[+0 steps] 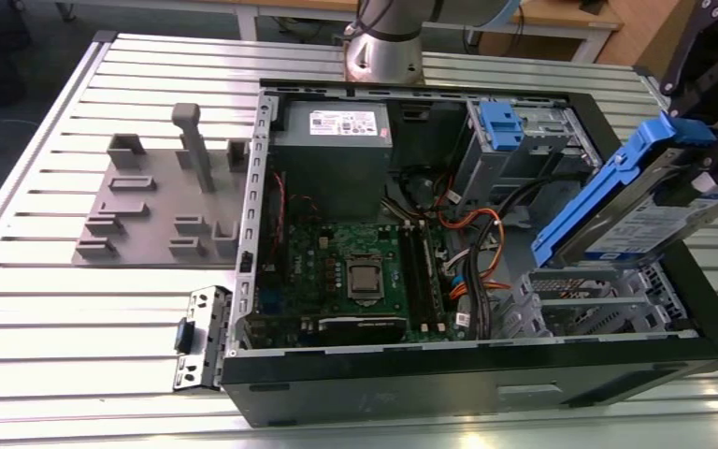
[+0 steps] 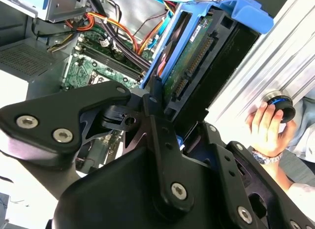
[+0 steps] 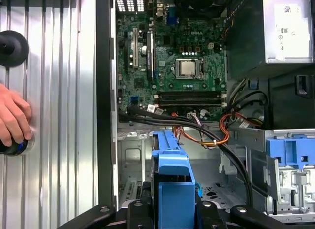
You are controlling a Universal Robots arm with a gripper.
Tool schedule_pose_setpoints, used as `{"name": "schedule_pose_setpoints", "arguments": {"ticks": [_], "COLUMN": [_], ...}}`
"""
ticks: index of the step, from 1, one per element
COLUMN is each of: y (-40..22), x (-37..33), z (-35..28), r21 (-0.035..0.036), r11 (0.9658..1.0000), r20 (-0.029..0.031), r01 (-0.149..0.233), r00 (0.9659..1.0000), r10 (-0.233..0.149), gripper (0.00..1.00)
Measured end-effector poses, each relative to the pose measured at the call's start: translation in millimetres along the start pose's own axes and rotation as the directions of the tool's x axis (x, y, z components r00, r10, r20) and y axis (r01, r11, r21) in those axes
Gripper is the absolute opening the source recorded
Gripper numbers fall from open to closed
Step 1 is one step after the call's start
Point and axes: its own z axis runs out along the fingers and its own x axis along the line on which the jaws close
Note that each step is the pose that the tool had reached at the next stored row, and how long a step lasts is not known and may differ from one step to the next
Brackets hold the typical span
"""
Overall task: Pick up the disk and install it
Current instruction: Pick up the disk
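Ribbed metal bench [image 1: 60, 309], bright glare along near edge; beyond far edge, pale wooden table [image 1: 571, 19] on dark grey floor [image 1: 147, 17].

- disk [image 1: 639, 215]: I log a glossy blue plastic frame and a silver metal body.
- table [image 1: 72, 318]: ribbed bare metal, bright sheen.
- gripper [image 3: 172, 214]: matt black, smooth.

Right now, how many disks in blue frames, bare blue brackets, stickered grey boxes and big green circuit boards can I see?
disk in a blue frame, held aloft: 1
bare blue bracket: 1
grey box with a sticker: 1
green circuit board: 1
Total: 4
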Motion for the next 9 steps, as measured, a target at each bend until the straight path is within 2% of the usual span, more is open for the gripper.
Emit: {"name": "schedule_pose_setpoints", "arguments": {"ticks": [9], "y": [-6.5], "x": [8.4], "z": [0.7], "r21": [0.0000], "r11": [1.0000], "r20": [-0.0002], "r01": [0.000], "r00": [1.0000], "r10": [0.000], "gripper": [0.36]}}
